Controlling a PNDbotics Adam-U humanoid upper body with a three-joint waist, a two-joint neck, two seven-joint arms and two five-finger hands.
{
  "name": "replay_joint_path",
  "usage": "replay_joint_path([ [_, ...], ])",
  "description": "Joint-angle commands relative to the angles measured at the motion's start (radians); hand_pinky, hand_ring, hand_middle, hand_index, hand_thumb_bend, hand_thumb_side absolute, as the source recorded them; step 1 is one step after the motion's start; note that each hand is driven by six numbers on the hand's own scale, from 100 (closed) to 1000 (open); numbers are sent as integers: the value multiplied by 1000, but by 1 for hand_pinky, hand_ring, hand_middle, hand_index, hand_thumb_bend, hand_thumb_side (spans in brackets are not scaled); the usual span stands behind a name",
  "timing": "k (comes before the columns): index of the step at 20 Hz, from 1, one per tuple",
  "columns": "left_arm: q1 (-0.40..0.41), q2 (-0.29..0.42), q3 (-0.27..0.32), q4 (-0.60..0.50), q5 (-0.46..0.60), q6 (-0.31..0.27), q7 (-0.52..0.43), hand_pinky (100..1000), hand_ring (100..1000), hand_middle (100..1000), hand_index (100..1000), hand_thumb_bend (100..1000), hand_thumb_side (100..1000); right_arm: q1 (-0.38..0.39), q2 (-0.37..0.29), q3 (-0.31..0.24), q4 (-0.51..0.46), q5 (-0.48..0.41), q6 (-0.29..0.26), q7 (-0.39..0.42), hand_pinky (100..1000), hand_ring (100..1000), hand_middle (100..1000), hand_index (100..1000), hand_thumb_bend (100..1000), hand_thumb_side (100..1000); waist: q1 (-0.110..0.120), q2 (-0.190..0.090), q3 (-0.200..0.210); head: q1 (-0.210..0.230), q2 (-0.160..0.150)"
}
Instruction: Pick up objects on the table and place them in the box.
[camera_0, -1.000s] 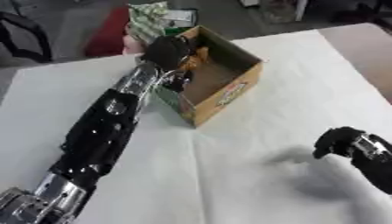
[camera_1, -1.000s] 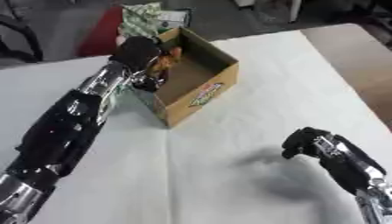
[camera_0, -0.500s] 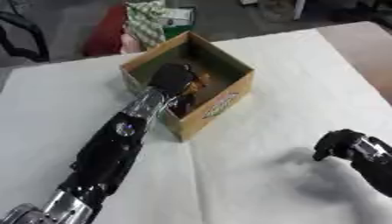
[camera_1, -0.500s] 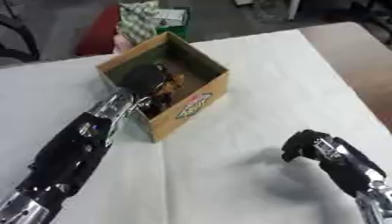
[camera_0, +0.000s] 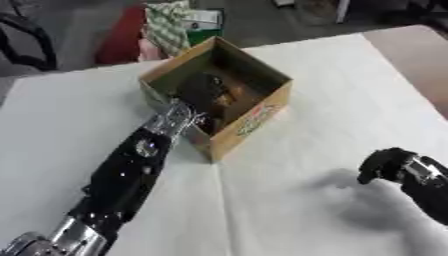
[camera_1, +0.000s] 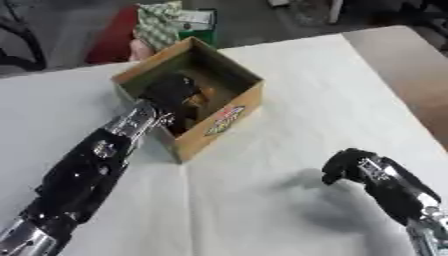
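Left eye view: your left hand (camera_0: 203, 90) is inside the box (camera_0: 255, 118), arm coming in from bottom-left over the near-left wall. Hand is dark against dark contents, so can't tell if the fingers are open or curled. Something brown/orange (camera_0: 229, 98) sits in the box just beside the hand; can't make out what it is, or whether the hand touches it. Box is open-topped cardboard, turned corner-on to you, standing on the white table (camera_0: 297, 210), toward the far-left part of it. Printed label w/ red + green on the near-right wall. Your right hand (camera_0: 385, 165) hangs above the table at lower right, well apart from the box, fingers open, nothing held, shadow under it on the cloth.

Right eye view: same layout. Left hand (camera_1: 171, 90) down in the box (camera_1: 219, 120), wrist over the near-left rim, finger state still unreadable. Right hand (camera_1: 346, 166) open, empty, at lower right. Behind the box, off the table's far edge: a green-white patterned thing (camera_1: 157, 22) next to sth red (camera_1: 112, 35)
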Motion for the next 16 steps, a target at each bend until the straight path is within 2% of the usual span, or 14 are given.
replay_joint_path([
  [1, -18, 13, -7, -28, -19, -1, -33, 829, 881, 841, 852, 866, 716, -9, -6, -5, -12, 1, -3, 5, 618, 590, 575, 614, 100, 905, -6, -18, 0, 0, -7],
  [2, -19, 14, -9, -36, -23, 0, -40, 847, 899, 859, 864, 876, 824, -8, -6, -6, -12, 1, -3, 5, 618, 590, 575, 614, 100, 905, -6, -19, 0, 0, -7],
  [5, -28, 27, -13, -68, -22, -8, -56, 874, 927, 884, 882, 926, 1000, -7, -6, -7, -12, 1, -2, 4, 618, 590, 575, 614, 100, 906, -5, -20, 2, -3, -7],
  [9, -51, 67, -20, -140, 29, -27, -83, 894, 947, 901, 899, 993, 1000, -3, -7, -9, -11, 4, -1, 4, 618, 590, 575, 614, 100, 907, 0, -25, 7, -10, -5],
  [16, -100, 177, -30, -304, 156, -64, -191, 927, 976, 929, 929, 1000, 1000, 6, -12, -14, -10, 8, 2, 1, 619, 590, 575, 615, 100, 908, 7, -35, 25, -34, 1],
])
